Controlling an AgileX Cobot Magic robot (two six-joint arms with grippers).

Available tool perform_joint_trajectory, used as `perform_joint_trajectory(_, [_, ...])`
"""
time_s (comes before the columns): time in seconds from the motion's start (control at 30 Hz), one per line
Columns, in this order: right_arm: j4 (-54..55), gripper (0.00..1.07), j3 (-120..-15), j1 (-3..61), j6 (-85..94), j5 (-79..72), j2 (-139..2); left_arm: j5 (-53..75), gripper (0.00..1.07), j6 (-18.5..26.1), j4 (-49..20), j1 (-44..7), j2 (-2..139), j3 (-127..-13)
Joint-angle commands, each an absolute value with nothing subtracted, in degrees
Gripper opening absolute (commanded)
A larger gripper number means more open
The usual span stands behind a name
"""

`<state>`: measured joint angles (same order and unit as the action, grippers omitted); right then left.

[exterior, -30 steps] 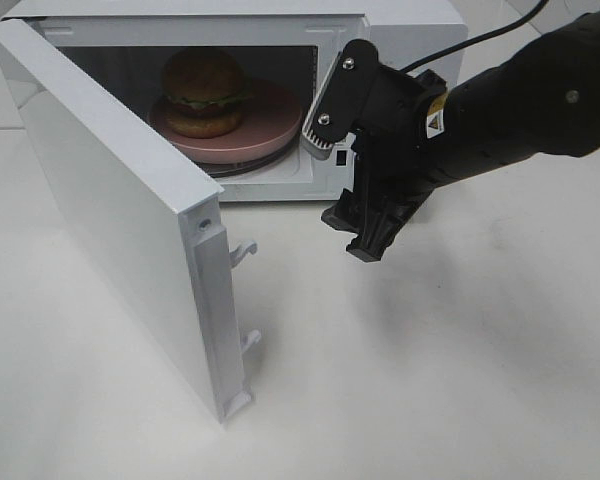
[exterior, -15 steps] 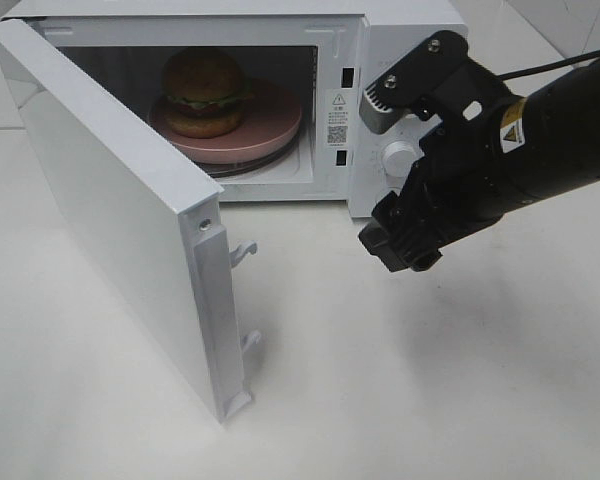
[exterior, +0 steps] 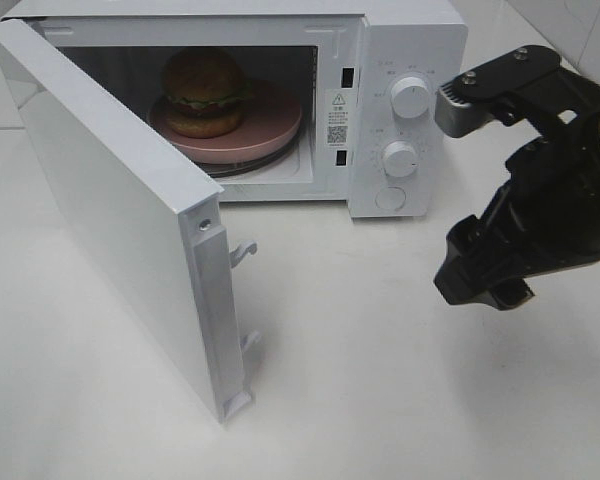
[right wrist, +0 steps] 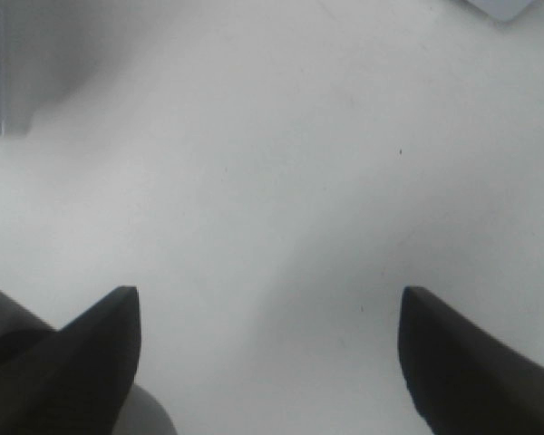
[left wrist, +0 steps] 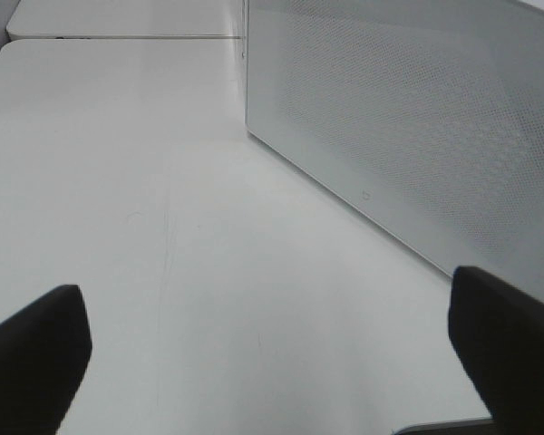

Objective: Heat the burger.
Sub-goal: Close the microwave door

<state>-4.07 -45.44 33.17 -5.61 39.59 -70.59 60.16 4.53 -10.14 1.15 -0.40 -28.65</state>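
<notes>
Right end effector (exterior: 480,287) has backed away from the microwave (exterior: 425,45), spread wide and empty.

A white microwave (exterior: 435,50), door (exterior: 110,210) open, holds a pink plate (exterior: 276,124) on a white table (exterior: 400,400).

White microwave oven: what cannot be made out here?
Exterior high view: print beside the round white dials is too small.
Exterior high view: the round golden-brown burger hides the round pink plate's back rim.
Left wrist view: white dotted door panel blocks the inside.
</notes>
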Motion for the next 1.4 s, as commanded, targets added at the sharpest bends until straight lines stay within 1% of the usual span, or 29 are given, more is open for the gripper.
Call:
perform_joint_trajectory(0.03, [-4.0,0.75,-45.2,32.9,-6.6,44.5,-68.5,59.4,1.0,4.5,-10.1,1.2,-1.7,-28.5])
perform_joint_trajectory(0.2, [-4.0,0.75,-45.2,32.9,-7.1,52.4,-62.9,59.4,1.0,4.5,-10.1,1.2,-1.7,-28.5])
perform_joint_trajectory(0.5, [-4.0,0.75,-44.3,32.9,-7.1,56.9,-56.6,59.4,1.0,4.5,-10.1,1.2,-1.7,-28.5])
perform_joint_trajectory(0.67, [-4.0,0.75,-40.8,32.9,-7.1,59.8,-50.2,59.4,1.0,4.5,-10.1,1.2,-1.7,-28.5])
perform_joint_trajectory(0.8, [-4.0,0.75,-38.9,32.9,-7.1,58.8,-46.2,59.4,1.0,4.5,-10.1,1.2,-1.7,-28.5])
perform_joint_trajectory(0.87, [-4.0,0.75,-36.8,32.9,-7.2,57.4,-41.3,59.4,1.0,4.5,-10.1,1.2,-1.7,-28.5])
perform_joint_trajectory(0.97, [-4.0,0.75,-34.8,32.9,-8.2,56.4,-37.4,59.4,1.0,4.5,-10.1,1.2,-1.7,-28.5])
perform_joint_trajectory(1.13, [-4.0,0.75,-30.5,32.9,-9.5,54.9,-33.1,59.4,1.0,4.5,-10.1,1.2,-1.7,-28.5])
perform_joint_trajectory(1.37, [-4.0,0.75,-30.8,32.8,-9.9,55.2,-30.8,59.4,1.0,4.5,-10.1,1.2,-1.7,-28.5])
perform_joint_trajectory(1.4, [-3.8,0.75,-30.8,31.7,-9.9,56.2,-30.2,59.4,1.0,4.5,-10.1,1.2,-1.7,-28.5])
